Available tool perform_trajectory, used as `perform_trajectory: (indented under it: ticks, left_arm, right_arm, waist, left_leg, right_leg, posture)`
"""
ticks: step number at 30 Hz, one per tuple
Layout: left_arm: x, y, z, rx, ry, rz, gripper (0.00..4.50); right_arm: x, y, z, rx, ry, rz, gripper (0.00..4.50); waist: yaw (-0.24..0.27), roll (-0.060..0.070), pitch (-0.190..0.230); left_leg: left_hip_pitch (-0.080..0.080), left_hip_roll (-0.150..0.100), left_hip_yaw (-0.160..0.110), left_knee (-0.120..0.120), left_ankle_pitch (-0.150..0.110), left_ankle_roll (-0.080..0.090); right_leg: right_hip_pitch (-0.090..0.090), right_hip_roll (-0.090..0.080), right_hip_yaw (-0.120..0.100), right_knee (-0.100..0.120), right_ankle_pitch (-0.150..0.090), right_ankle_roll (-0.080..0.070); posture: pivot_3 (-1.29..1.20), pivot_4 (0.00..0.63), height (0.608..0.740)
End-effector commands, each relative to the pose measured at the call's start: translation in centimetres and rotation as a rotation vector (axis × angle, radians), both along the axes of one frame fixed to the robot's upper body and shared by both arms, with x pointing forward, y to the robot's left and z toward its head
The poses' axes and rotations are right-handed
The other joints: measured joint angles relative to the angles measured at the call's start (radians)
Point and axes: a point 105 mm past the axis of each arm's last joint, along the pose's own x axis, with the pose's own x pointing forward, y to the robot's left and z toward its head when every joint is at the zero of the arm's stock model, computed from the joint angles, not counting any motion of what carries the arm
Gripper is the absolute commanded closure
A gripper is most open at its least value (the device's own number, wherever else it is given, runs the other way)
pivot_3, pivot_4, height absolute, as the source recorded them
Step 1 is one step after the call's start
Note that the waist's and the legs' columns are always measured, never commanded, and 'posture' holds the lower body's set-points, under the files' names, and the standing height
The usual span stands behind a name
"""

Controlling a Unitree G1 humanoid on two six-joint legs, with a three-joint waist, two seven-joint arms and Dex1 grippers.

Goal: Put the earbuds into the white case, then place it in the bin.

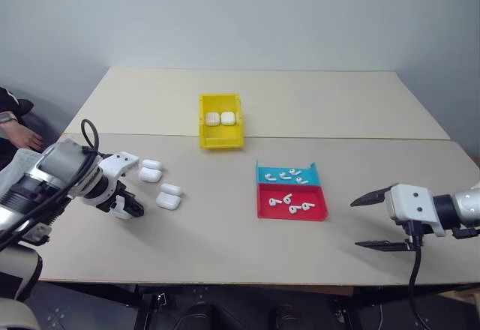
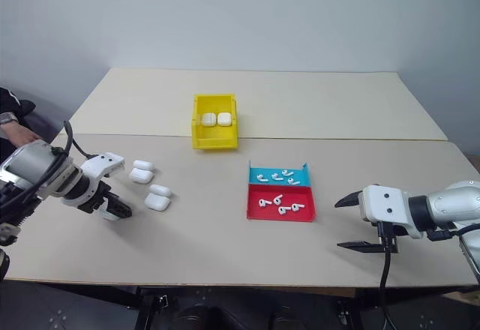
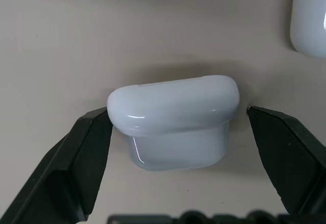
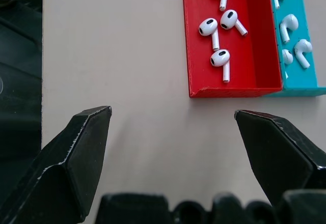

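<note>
Left gripper [image 3: 173,132] is hanging wide open astride a white case [image 3: 173,127] near the table's [image 1: 225,247] left edge, while the right gripper [image 4: 173,132], fingers spread, is hovering over bare tabletop beside the earbuds [image 4: 219,30] tray [image 4: 193,56], the yellow bin [image 1: 220,141] sitting mid-table.

the white case [image 3: 173,124] is glossy, smooth plastic with bright glints along its lid edge. the earbuds [image 4: 220,58] look equally shiny. the left tool [image 3: 178,147] has matt black fingers, probably plastic. the counter [image 1: 225,232] is a matt, pale beige board. the bin [image 1: 220,139] is smooth yellow plastic.
</note>
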Motion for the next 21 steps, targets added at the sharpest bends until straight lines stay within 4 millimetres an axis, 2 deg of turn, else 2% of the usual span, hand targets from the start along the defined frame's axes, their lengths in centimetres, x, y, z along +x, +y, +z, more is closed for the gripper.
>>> perform_trajectory:
  ticks: [1,14,21]
  left_arm:
    - [-0.4,0.3,0.1,-0.015,0.023,0.029,0.00]
    - [-1.3,0.5,1.3,-0.004,0.006,0.062,0.00]
    - [-1.7,0.8,0.3,0.004,0.009,0.102,0.00]
  right_arm:
    - [0.0,0.0,1.3,-0.012,-0.045,0.001,0.02]
    - [0.4,0.3,1.0,-0.009,-0.051,0.006,0.02]
    - [0.5,0.7,0.9,0.007,-0.052,0.015,0.02]
  waist:
    - [-0.001,0.000,0.000]
    - [-0.001,0.000,0.000]
    - [-0.001,0.000,0.000]
  left_leg:
    - [0.000,0.000,0.000,0.000,0.000,0.000]
    - [0.000,0.000,-0.001,0.000,0.000,0.000]
    - [0.000,0.000,-0.001,0.000,0.000,0.000]
  right_leg:
    - [0.000,0.000,0.000,0.000,0.000,0.000]
    - [0.000,0.000,0.000,0.000,0.000,0.000]
    - [0.000,0.000,0.000,0.000,0.000,0.000]
  posture:
    - [0.00,0.150,0.740]
    - [0.00,0.150,0.740]
    - [0.00,0.150,0.740]
